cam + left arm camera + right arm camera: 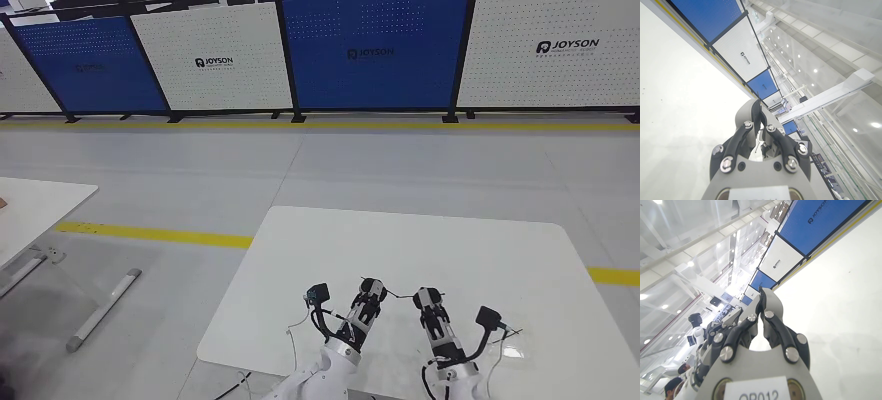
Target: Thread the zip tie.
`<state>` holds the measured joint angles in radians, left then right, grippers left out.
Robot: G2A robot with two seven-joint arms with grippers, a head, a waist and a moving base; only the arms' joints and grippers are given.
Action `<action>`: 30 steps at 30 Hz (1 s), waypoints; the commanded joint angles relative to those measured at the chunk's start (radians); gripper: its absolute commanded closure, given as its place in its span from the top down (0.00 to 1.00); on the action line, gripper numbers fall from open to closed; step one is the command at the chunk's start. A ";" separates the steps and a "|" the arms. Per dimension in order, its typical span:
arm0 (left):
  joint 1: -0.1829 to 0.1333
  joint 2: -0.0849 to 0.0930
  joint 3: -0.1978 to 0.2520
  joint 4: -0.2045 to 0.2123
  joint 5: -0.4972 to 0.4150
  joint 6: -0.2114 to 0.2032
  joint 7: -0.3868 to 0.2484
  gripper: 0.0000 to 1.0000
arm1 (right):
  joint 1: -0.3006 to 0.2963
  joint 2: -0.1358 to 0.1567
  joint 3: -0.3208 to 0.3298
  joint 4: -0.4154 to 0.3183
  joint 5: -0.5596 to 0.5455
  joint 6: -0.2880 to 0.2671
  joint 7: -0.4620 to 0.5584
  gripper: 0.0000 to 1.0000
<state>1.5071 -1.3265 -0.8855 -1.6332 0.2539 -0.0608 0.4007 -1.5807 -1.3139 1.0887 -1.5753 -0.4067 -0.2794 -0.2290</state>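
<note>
In the top view both arms rise over the near edge of the white table (420, 250), side by side. A thin black zip tie (398, 294) spans the short gap between them. My left gripper (372, 290) is shut on one end of it. In the left wrist view a narrow black strip of the zip tie (758, 96) sticks out past the closed pads of the left gripper (759, 111). My right gripper (428, 296) is shut on the other end. A small black tip of the zip tie (760, 287) pokes out above the pressed-together fingers of the right gripper (761, 302).
The table stretches bare beyond the grippers to its far edge. A second white table (30, 205) stands at the left, across open floor with a yellow line (150, 234). Blue and white pegboard panels (370, 55) wall off the back.
</note>
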 commanded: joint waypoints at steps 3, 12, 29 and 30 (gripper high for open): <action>0.000 0.000 0.000 0.000 0.000 0.000 0.000 0.00 | -0.004 -0.002 0.003 -0.003 -0.003 -0.006 -0.001 0.00; 0.000 0.000 0.000 0.000 0.000 0.000 0.000 0.00 | -0.008 -0.006 0.004 -0.013 -0.016 0.001 -0.003 0.00; 0.000 0.000 0.000 0.000 0.000 0.000 0.000 0.00 | -0.016 -0.012 0.015 -0.020 -0.029 0.005 0.011 0.00; 0.000 0.000 0.000 0.000 0.000 0.000 0.000 0.00 | -0.015 -0.012 0.015 -0.020 -0.030 0.006 0.012 0.00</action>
<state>1.5071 -1.3265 -0.8855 -1.6332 0.2539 -0.0608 0.4007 -1.5969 -1.3260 1.1037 -1.5952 -0.4356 -0.2738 -0.2176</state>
